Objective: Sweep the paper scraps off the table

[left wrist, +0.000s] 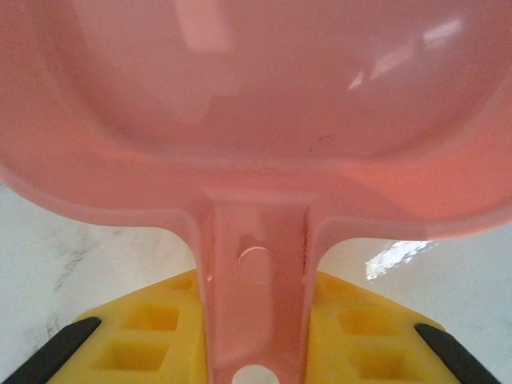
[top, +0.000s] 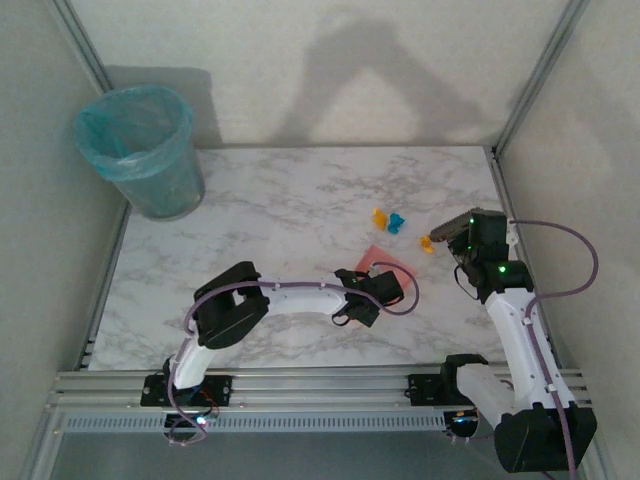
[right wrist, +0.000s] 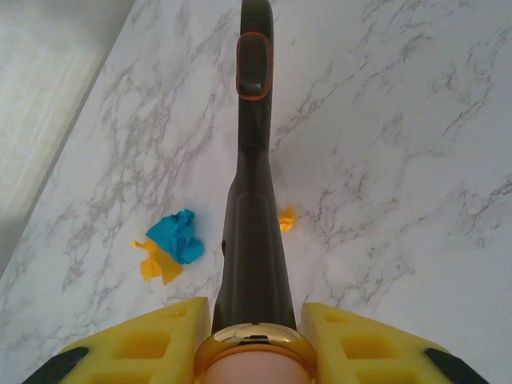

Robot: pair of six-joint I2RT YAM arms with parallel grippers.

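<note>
Paper, crumpled small: the paper scraps weigh next to nothing and are soft. They will skid or flutter on the smooth marbled surface. I judge them too tiny to pinch. They want pushing with bristles, low and slow, or they will scatter.

From above I count three, two orange and one blue, bunched a little right of centre; whether more lie hidden I cannot tell. From my right wrist, the blue scrap touches an orange one at nine o'clock of the brush, and an orange bit lies just beside the shaft at three o'clock. My right gripper is clamped round that brush, its dark, stiff shaft pointing to twelve o'clock.

At six o'clock of the blue and orange pair is the pink dustpan, rigid glossy plastic, its handle squeezed in my left gripper. Well apart at ten o'clock stands a bin with a blue liner.
</note>
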